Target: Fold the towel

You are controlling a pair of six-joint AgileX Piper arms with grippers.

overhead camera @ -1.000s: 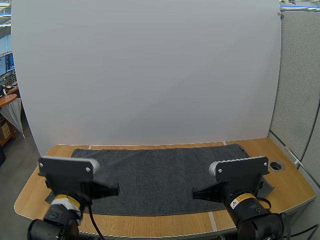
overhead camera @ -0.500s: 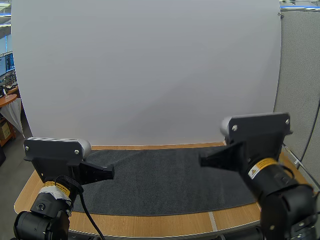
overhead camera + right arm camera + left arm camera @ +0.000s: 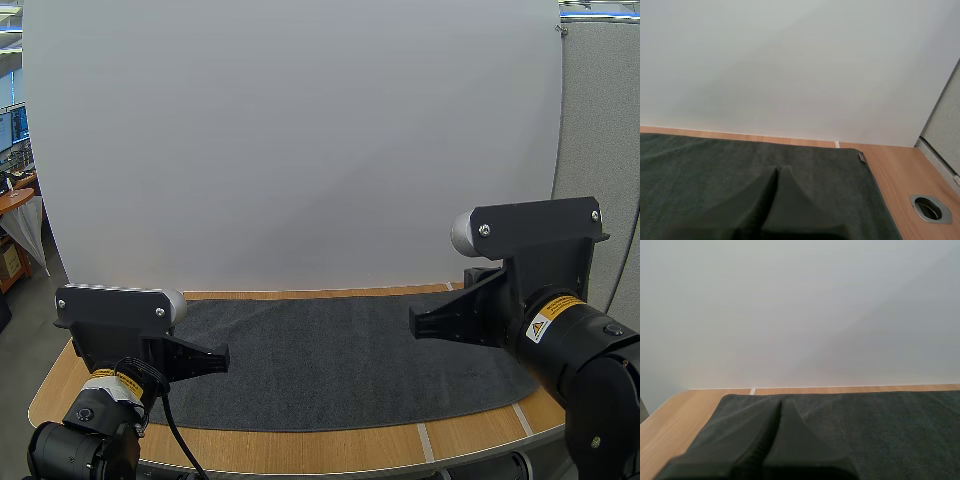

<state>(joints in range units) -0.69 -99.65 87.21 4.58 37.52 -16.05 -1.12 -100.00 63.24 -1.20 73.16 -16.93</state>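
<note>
Now the dark grey towel lies spread flat on the wooden desk and covers most of its width. Its far edge runs near the white board that stands at the back of the desk, with a narrow strip of bare wood between them. The left hand is over the left part of the towel and points toward the middle. Its two black fingers are pressed together, and in the left wrist view they make one dark wedge with nothing between them. The far left corner of the towel is seen just beyond this wedge. The right hand is over the right part of the towel and also points toward the middle, and in the high view it stands higher than the left one. Its fingers are clenched too and grasp nothing; in the right wrist view they lie together as one wedge above the cloth. Beyond them the far right corner of the towel carries a small tag. A round hole with a metal ring is in the bare wood to the right of the towel.
</note>
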